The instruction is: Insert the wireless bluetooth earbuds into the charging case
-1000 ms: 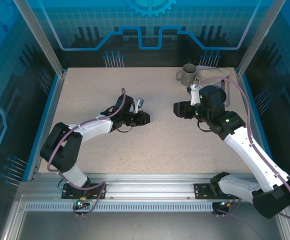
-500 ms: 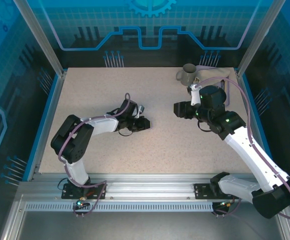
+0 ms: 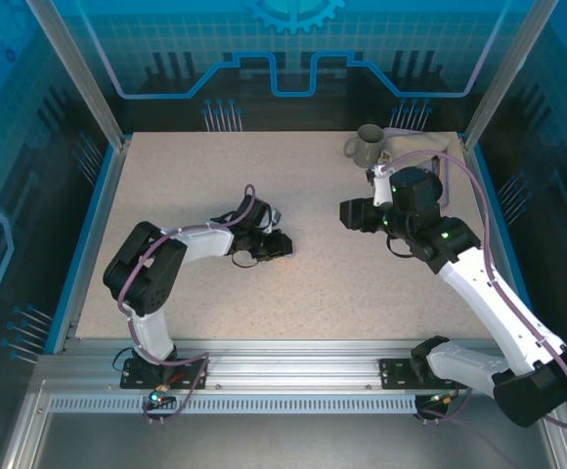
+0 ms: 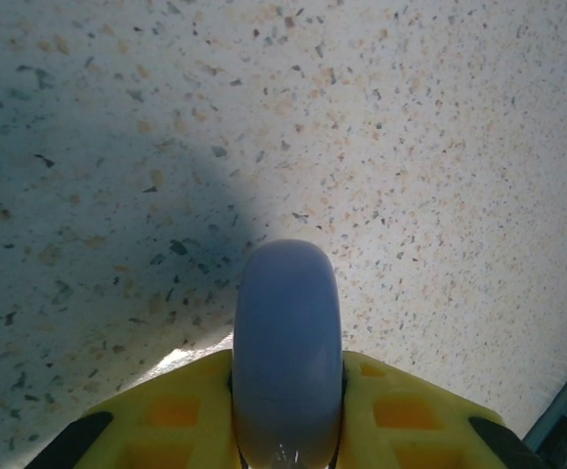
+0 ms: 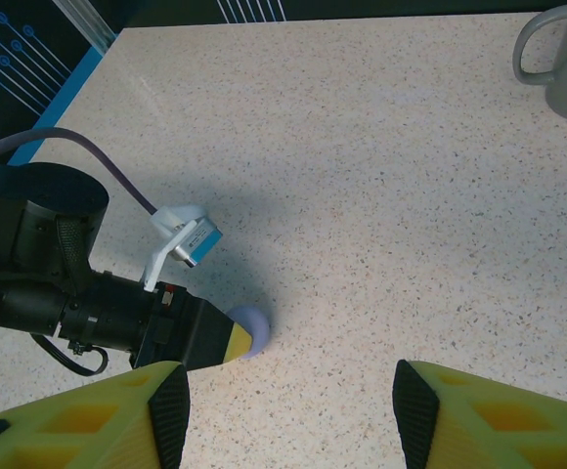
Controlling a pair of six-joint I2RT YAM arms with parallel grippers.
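A round lavender charging case [image 4: 285, 342], closed, is pinched edge-on between the yellow fingers [image 4: 401, 415] of my left gripper [image 4: 285, 415]. It is held just above the speckled table, left of centre. The right wrist view has the same case [image 5: 255, 330] poking out past the tip of the left gripper [image 5: 237, 338], low over its own shadow. My right gripper [image 5: 288, 405] hangs open over bare table with nothing between its fingers, facing the left gripper [image 3: 285, 244] from the right [image 3: 347, 215]. The wireless bluetooth earbuds are out of view.
A grey mug [image 3: 367, 147] stands at the back right of the table [image 3: 196, 176], also in the right wrist view's top corner [image 5: 562, 59]. A beige cloth-like thing [image 3: 420, 145] lies just to the right of it. Blue rails edge both sides of the table.
The left arm folded its elbow in towards the right, and its gripper shifted slightly nearer and lower with the case. The right arm stayed still.
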